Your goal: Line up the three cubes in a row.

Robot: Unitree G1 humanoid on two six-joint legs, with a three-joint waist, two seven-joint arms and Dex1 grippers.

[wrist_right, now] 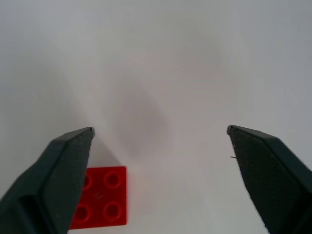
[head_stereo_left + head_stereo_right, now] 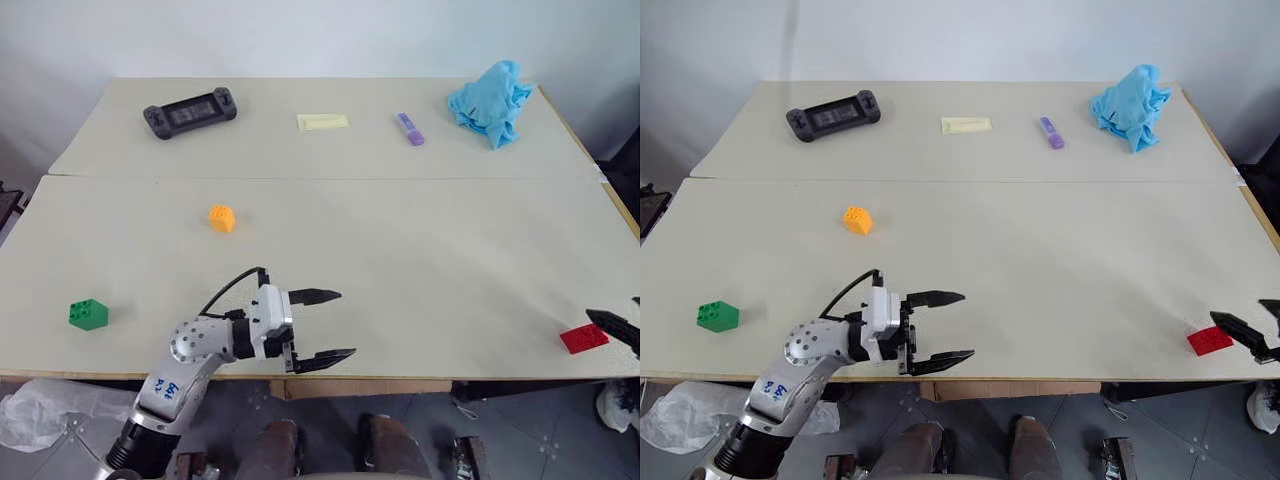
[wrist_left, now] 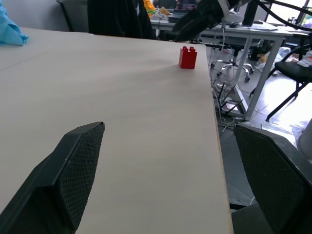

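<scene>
Silver left arm [image 2: 185,365], black cable, black-fingered left pincer [image 2: 325,325].

Bystanders along the far tabletop [image 2: 400,250]

A black handheld game console [image 2: 190,112] lies far left, then a pale yellow pad [image 2: 323,122], a purple marker [image 2: 411,129], and a crumpled blue cloth [image 2: 491,101] far right.

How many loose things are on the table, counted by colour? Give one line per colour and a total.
Red: 1, cube
Green: 1, cube
Orange-yellow: 1, cube
Purple: 1, marker
Pale yellow: 1, pad
Blue: 1, cloth
Black: 1, game console
Total: 7
</scene>
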